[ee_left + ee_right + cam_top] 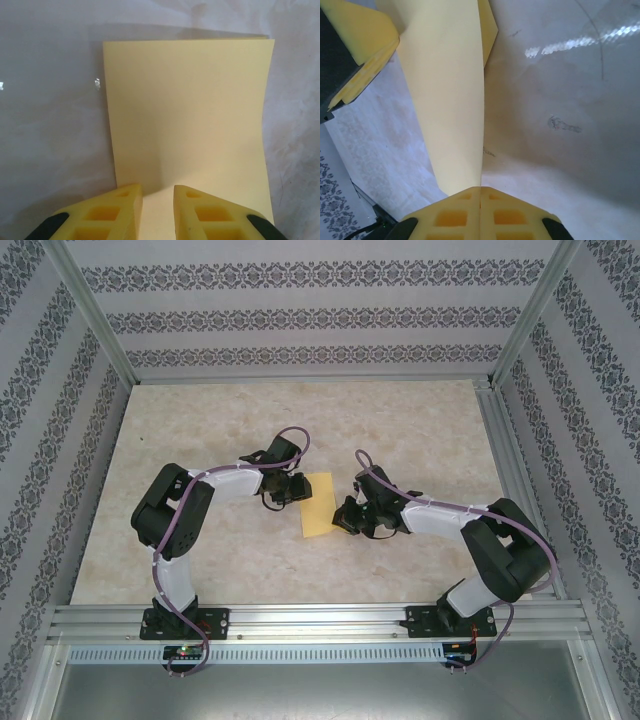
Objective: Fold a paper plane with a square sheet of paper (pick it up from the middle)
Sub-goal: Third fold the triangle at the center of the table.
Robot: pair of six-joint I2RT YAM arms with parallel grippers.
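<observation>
The square sheet of paper (pixel 318 506) lies mid-table as a narrow yellow rectangle, apparently folded in half. In the left wrist view the sheet of paper (pixel 190 110) lies flat under my left gripper (pixel 158 189). That gripper is slightly open, its yellow fingertips a small gap apart over the sheet's near edge. My left gripper (pixel 296 490) stands at the sheet's left side. My right gripper (pixel 345 518) is at the sheet's lower right. In the right wrist view my right gripper (pixel 480 188) is shut on the sheet (pixel 445 90), whose folded edge runs into the seam. A paper plane is out of view.
The marbled tabletop (pixel 200 440) is bordered by aluminium rails, with patterned walls behind and to the sides. A yellow finger (pixel 355 40) of the left gripper shows at the upper left of the right wrist view, close to the sheet.
</observation>
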